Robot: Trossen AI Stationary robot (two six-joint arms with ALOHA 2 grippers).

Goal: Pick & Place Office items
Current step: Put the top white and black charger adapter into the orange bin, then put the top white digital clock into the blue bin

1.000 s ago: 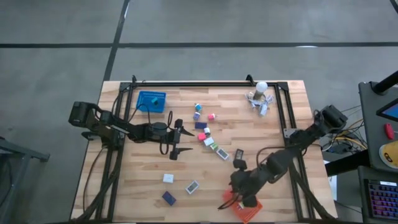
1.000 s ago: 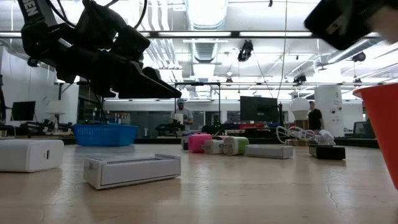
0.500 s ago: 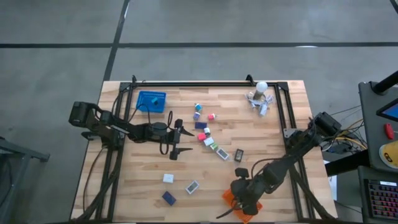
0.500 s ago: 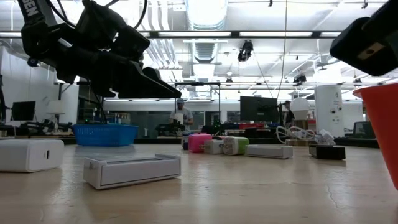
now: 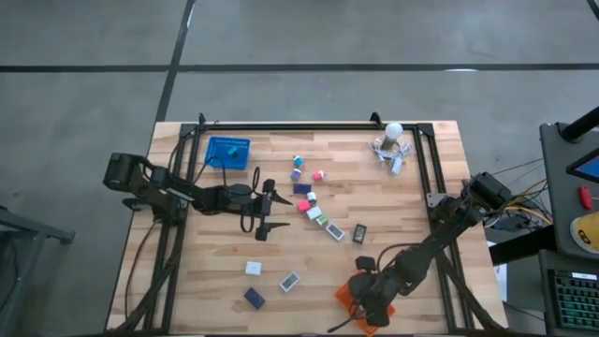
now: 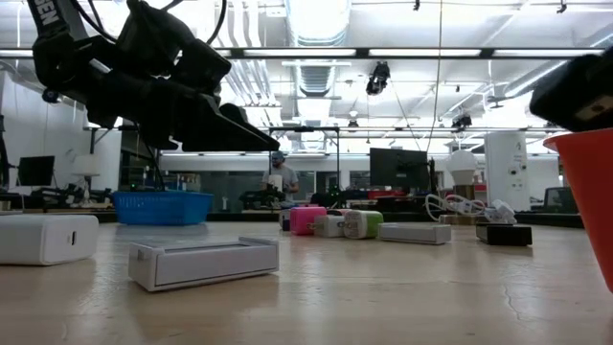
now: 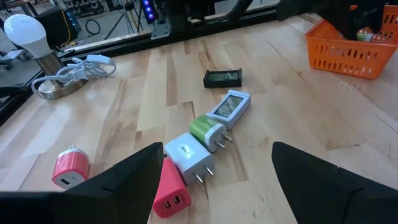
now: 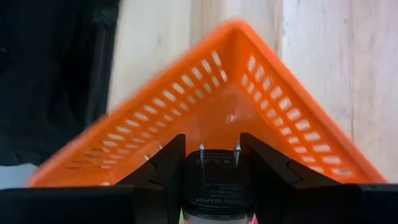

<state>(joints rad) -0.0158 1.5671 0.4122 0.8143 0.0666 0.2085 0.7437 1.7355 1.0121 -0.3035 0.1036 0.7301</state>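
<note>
Orange mesh of the basket (image 8: 261, 112) lies below the right gripper (image 8: 217, 163), whose jaws are clamped on a dark plug adapter (image 8: 217, 186). If released off-centre, it could strike the rim. The blue basket (image 5: 227, 153) far left holds a small teal item. The left gripper (image 7: 211, 180) hovers, jaws apart, over the chargers (image 7: 205, 140).

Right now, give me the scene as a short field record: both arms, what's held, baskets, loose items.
left gripper: open, empty, over mid-table
right gripper: shut on black power adapter, above the orange basket
orange basket position: front right of table
blue basket: back left
loose items: row of chargers mid-table, three small boxes front left
</note>
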